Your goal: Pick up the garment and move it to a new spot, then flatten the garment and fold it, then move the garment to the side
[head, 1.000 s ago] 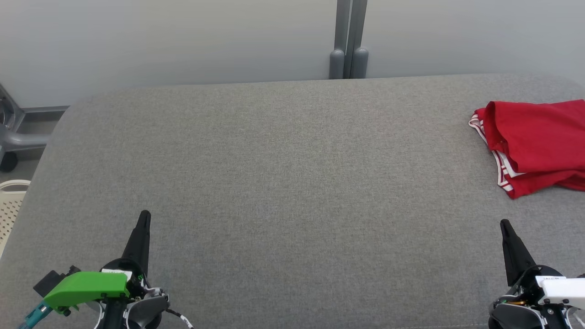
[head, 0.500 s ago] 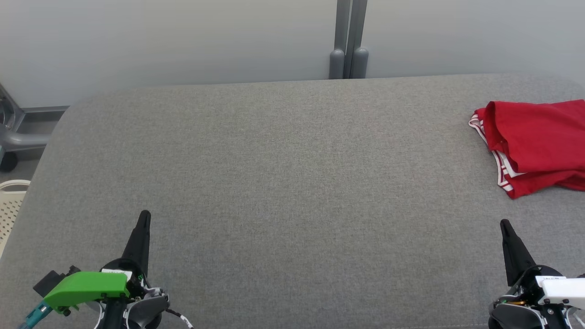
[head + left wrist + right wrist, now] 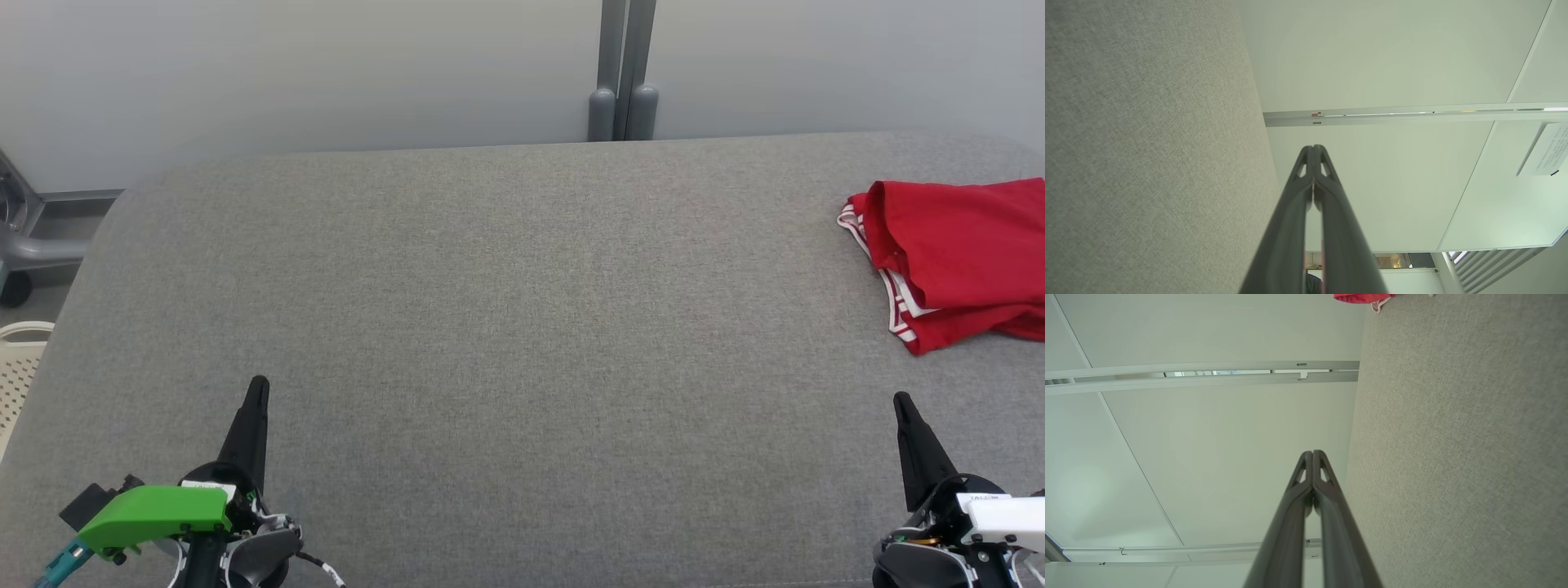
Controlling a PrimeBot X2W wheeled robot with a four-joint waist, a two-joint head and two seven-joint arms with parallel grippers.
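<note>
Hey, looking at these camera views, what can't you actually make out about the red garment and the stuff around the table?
- Red garment: the head view's right edge cuts it off, so its full shape and type are unclear. The right wrist view's top edge leaves a sliver.
- Pale perforated basket: cut by the head view's left edge, partly behind the grey table, contents hidden.
- Wall notice: left wrist view, print too small to read.

Grey fabric-covered table, far corners rounded. Pale panelled wall stood behind, with a grey upright post at its joint. Grey wheeled frame and white perforated basket stood at left.
</note>
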